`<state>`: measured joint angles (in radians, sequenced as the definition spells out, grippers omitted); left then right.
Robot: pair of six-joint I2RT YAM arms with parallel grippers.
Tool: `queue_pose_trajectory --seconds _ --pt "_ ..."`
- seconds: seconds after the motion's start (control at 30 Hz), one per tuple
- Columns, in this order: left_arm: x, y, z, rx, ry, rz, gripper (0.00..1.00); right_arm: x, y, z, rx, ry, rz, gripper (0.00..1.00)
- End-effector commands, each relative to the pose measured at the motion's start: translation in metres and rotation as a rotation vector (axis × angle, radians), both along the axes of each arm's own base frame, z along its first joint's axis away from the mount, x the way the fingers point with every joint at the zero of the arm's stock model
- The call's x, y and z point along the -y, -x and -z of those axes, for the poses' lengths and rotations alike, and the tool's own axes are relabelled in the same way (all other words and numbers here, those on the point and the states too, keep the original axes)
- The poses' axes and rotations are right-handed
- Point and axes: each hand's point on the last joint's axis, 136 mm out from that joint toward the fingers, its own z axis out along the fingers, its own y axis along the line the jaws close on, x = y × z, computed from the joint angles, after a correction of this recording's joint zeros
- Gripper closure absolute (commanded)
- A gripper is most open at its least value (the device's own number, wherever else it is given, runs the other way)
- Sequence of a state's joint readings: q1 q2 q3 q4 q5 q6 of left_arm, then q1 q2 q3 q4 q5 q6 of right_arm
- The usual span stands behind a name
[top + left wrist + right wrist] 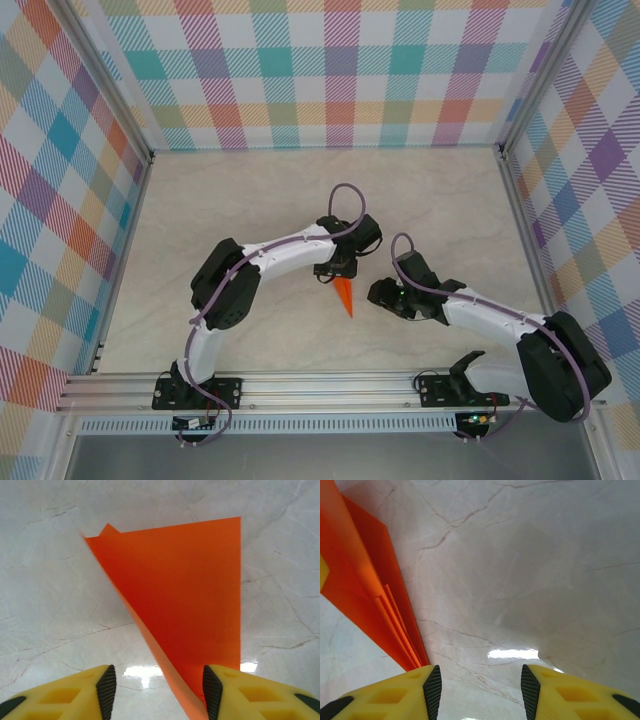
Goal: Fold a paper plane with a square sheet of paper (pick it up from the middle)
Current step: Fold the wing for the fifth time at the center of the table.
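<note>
Orange paper plane point(345, 295) sits between both grippers on the marble table point(240, 200).
At the left, the left gripper point(159, 692) is seen with jaws parted and nothing clamped; the plane's narrow end is pressed beside one fingertip point(212, 690), its wide end fanned away. At the right, the right gripper point(479, 687) is held part open and empty, the plane's layered edge just beside one finger point(433, 687).
</note>
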<state>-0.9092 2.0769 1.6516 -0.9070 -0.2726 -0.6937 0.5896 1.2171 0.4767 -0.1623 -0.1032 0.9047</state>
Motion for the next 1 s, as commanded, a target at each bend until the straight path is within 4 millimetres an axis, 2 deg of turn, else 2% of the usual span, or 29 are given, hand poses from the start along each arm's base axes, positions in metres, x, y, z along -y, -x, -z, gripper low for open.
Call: queue_pose_trajectory --seconds 0.0,0.2,0.3,0.5,0.8,0.97 --pt "-0.011 0.003 -0.023 0.052 0.027 -0.023 0.53 -0.015 -0.004 -0.008 0.023 -0.075 -0.043 0.52" --pt "-0.019 0.009 -0.017 0.055 0.039 -0.034 0.75 -0.035 -0.012 -0.022 0.067 -0.142 -0.130 0.54" --pt "-0.019 0.011 -0.015 0.057 0.074 -0.036 0.76 -0.045 -0.013 -0.025 0.074 -0.161 -0.180 0.56" --pt "-0.024 0.011 -0.013 0.066 0.104 -0.047 0.90 -0.060 -0.015 -0.023 0.077 -0.154 -0.258 0.58" --pt "-0.027 0.012 -0.013 0.079 0.144 -0.048 0.95 -0.060 -0.021 -0.015 0.076 -0.123 -0.251 0.59" --pt "-0.030 0.013 -0.012 0.076 0.166 -0.055 0.92 -0.058 -0.021 -0.014 0.072 -0.101 -0.248 0.58"
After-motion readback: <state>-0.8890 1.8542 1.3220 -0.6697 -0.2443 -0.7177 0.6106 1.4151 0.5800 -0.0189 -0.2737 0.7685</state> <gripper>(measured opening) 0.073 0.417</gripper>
